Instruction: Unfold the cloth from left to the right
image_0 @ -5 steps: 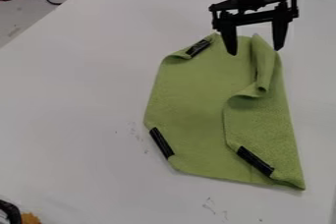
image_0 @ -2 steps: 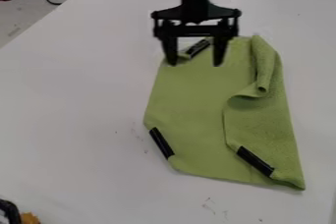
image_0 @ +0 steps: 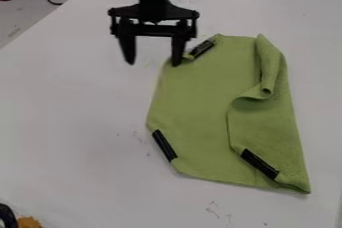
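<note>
Black gripper [image_0: 153,63] spread wide, empty, at upper left edge of green cloth [image_0: 190,102]; cloth lies part-folded on white table [image_0: 73,92]; likely light, limp, easily rumpled; best pinched at free edge of right flap [image_0: 267,127], near its black strip [image_0: 259,164]

Green cloth [image_0: 194,107], 3 black corner strips, right side folded over.

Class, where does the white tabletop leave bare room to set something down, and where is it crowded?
In the picture, the white tabletop is bare left of the green cloth, and beyond the cloth's far edge, right of the black two-finger gripper. It is crowded where the open gripper hangs near the cloth's upper-left black strip.
</note>
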`<state>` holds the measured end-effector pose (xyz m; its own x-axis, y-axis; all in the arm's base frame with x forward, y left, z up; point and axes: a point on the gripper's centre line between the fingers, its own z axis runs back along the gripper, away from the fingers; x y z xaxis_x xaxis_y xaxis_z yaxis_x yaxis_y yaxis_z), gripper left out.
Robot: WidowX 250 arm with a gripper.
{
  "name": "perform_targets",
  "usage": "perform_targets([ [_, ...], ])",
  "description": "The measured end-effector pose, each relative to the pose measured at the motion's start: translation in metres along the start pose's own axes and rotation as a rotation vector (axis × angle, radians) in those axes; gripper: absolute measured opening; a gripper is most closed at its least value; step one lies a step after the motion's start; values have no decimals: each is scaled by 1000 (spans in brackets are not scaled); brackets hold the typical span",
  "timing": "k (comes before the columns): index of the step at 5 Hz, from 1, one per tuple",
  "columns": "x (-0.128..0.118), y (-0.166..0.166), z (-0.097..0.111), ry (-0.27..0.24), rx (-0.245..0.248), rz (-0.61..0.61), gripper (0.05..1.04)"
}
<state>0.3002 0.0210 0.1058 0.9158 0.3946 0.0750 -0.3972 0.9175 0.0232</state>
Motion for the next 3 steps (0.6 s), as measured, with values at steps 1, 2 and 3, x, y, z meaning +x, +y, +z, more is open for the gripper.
perform_targets([
  [1, 2, 28, 8, 9, 18, 51, 1000],
  [2, 2, 45, 20, -19, 27, 82, 1000],
  [3, -7, 67, 27, -6, 35, 127, 1000],
])
